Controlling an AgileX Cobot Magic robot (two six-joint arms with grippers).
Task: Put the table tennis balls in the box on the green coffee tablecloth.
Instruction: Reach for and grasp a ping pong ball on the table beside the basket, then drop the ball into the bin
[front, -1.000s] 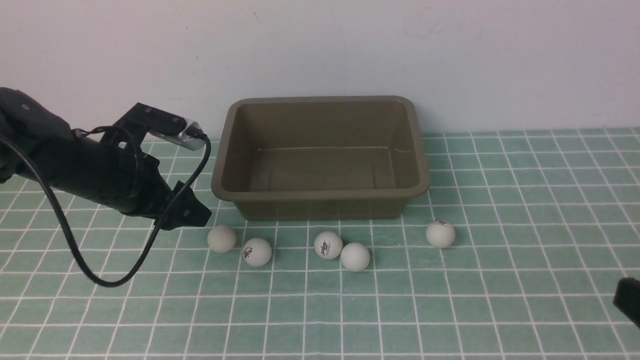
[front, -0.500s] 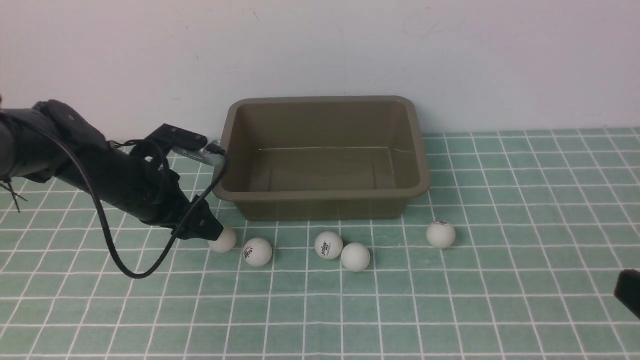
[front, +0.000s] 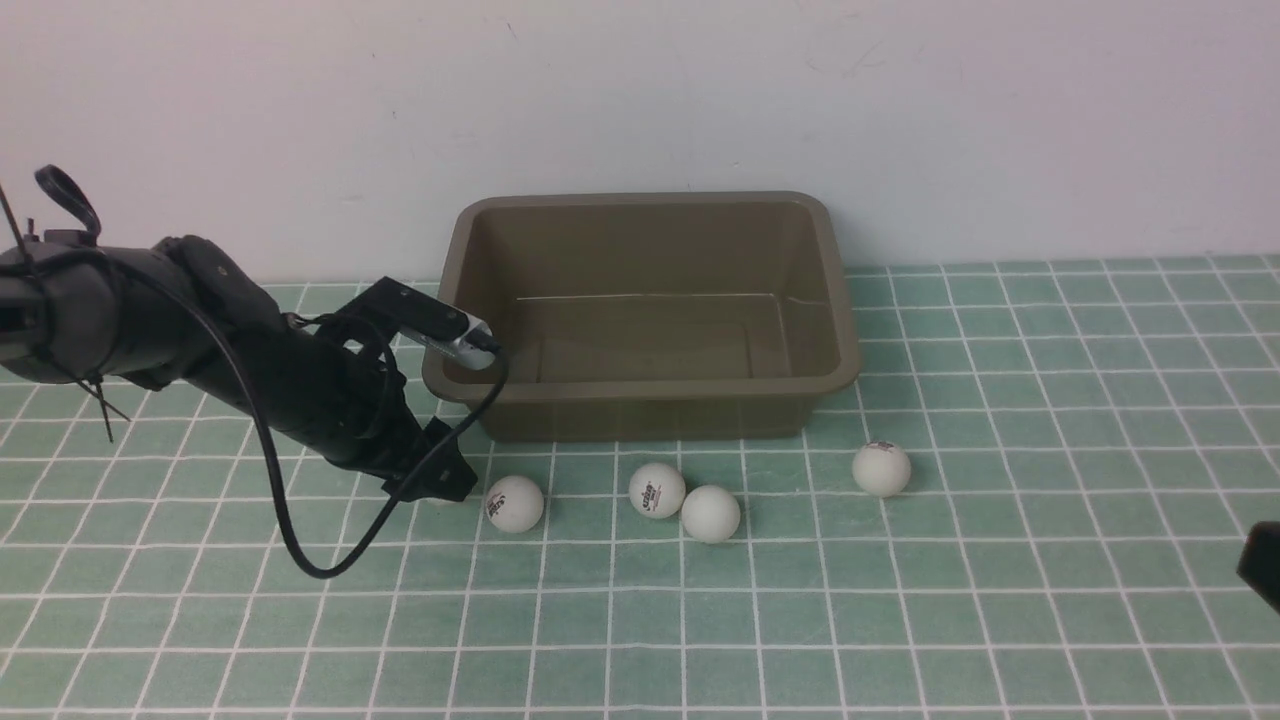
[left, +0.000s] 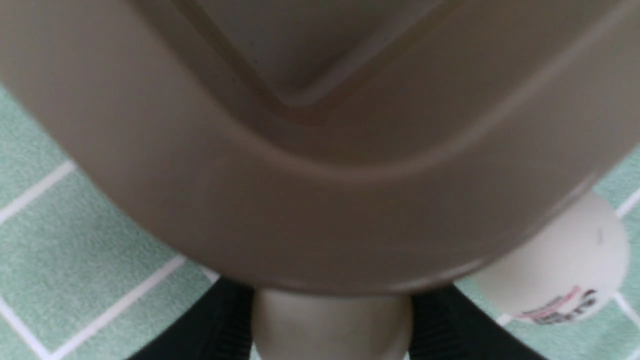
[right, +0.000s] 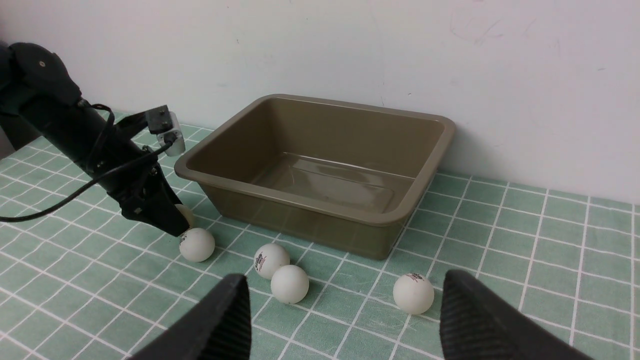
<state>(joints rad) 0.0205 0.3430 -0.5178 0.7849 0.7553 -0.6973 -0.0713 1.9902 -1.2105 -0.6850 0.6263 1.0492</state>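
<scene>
Green checked cloth (front: 640, 640) nearest you, spread under everything. Right gripper (right: 342, 290) high at near edge, jaws wide, empty. Next, four balls (front: 657, 489) loose on cloth in row before box. Left gripper (front: 442, 483) has dropped onto row's left end within last second, jaws narrowed; fifth ball (left: 330, 325) now between fingers (left: 220, 335), both look pressed to it, low by cloth. Box (front: 640, 387) just behind, empty, against white wall (front: 640, 100). You likely have first grip; lift over rim comes next.
</scene>
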